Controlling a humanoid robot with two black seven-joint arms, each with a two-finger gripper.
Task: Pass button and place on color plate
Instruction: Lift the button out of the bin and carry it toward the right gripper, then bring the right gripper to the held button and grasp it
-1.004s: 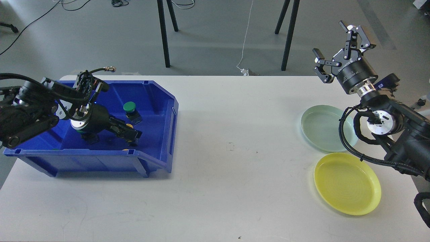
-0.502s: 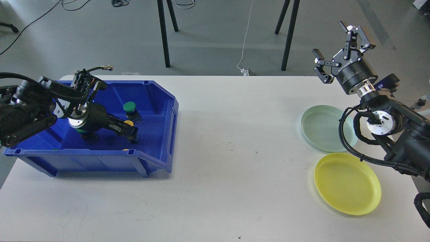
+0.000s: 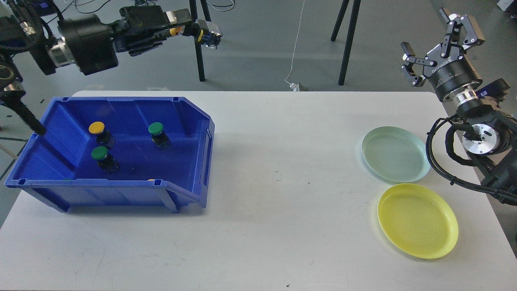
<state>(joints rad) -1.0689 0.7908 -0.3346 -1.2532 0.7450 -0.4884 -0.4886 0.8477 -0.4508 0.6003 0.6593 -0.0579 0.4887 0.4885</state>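
My left gripper [image 3: 186, 24] is raised high above the far left of the table, shut on a yellow-capped button [image 3: 204, 34] whose body juts out to the right. In the blue bin [image 3: 202, 161] below stand a yellow button [image 3: 96, 128] and two green buttons [image 3: 155, 129] [image 3: 99, 153]. A pale green plate [image 3: 394, 155] and a yellow plate [image 3: 418, 220] lie at the table's right. My right gripper [image 3: 438, 40] is open and empty, held up beyond the table's far right corner, above the pale green plate.
Two more button caps, one green [image 3: 66, 179] and one yellow [image 3: 150, 179], peek out behind the bin's front wall. Black stand legs [image 3: 196, 52] rise behind the table. The white table [image 3: 282, 182] lies bare between bin and plates.
My left gripper rose out of the bin with a yellow button in it, up and to the right. My right gripper shifted a little right and up, still open.
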